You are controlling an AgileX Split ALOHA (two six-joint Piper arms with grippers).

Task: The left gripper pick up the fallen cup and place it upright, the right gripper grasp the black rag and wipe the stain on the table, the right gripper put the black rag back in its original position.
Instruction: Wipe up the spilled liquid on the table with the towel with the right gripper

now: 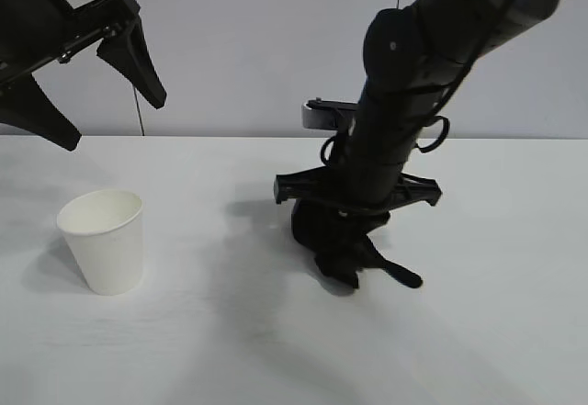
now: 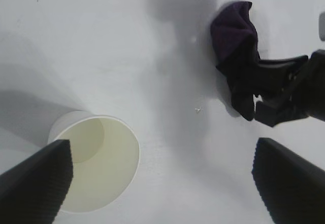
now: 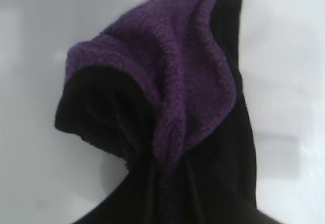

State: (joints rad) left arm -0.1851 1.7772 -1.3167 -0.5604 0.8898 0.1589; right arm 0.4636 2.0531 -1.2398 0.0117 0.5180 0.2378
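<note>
Purple-and-black cloth fills my right wrist view: the black rag (image 3: 167, 117), bunched up and clenched in my right gripper (image 1: 354, 263). From outside, that pincer points steeply down with the rag pressed on the table (image 1: 514, 331) right of centre, a thin tail of cloth sticking out beside it. My left gripper (image 1: 87, 88) hangs high at the left, released, its two wedge fingers spread wide with nothing between them, above and just behind the cup (image 1: 103, 240).

The cup stands upright on its base, mouth up, near the left edge, well apart from the rag. So I judge the first part finished. Wiping looks under way or nearly over: I can find no brownish stain on the white surface in any view. My left wrist view shows only a tiny speck on the bare table between cup and rag, too small to name. If the blotch survives, it may lie hidden under the cloth. What remains, as I read it, is carrying the rag back to its place and letting go.

The tabletop is matte white, with soft shadows under both arms. Behind it runs a plain pale wall with two thin dark vertical lines.
</note>
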